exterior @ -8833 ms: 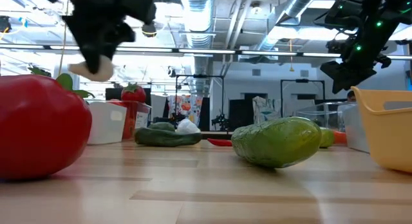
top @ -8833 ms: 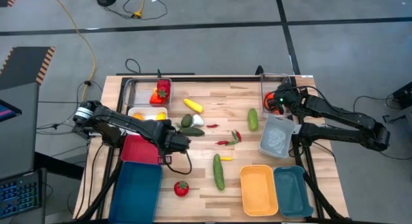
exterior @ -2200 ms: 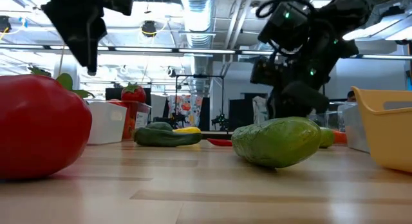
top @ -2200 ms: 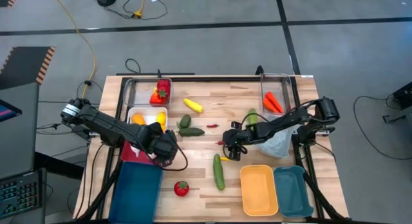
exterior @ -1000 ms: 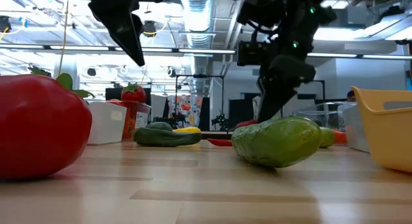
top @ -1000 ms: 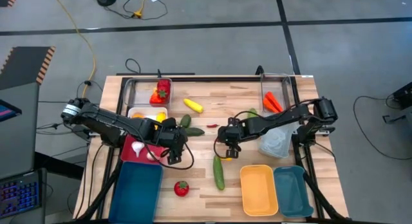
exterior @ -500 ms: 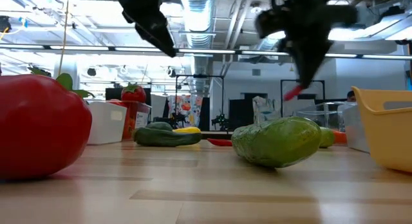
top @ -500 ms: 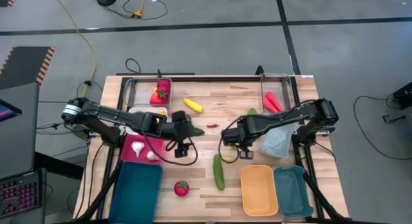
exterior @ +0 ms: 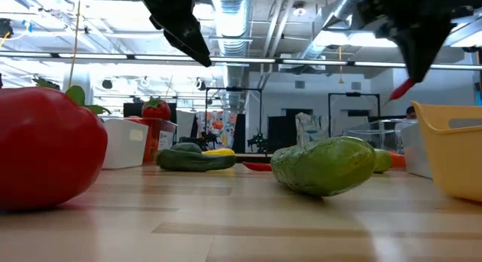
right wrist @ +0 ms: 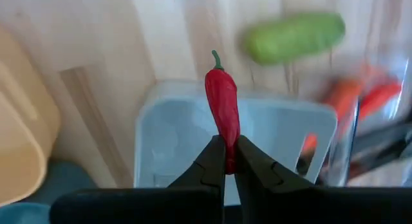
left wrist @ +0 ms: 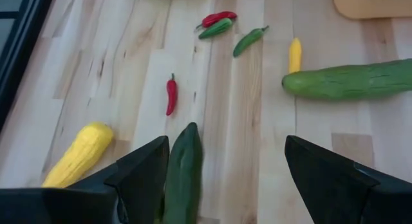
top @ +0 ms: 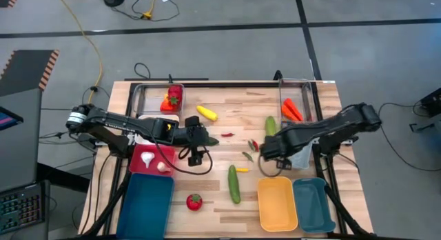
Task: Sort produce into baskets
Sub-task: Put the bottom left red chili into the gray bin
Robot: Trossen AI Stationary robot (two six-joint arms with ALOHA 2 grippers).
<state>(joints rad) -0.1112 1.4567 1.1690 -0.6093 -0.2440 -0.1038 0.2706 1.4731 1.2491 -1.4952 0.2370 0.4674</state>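
Our right tool (right wrist: pixel 225 161) is clamped on a red chilli (right wrist: pixel 222 109), held above the pale grey-blue basket (right wrist: pixel 167 134). Our left tool (left wrist: pixel 225 179) stands wide apart over the table (left wrist: pixel 257 121), a dark green cucumber (left wrist: pixel 182 172) beside one finger.

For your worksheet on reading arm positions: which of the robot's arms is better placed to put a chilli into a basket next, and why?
The right. Its gripper is shut on a red chilli, held above the pale grey-blue basket. The left gripper is open and empty, over a dark cucumber.
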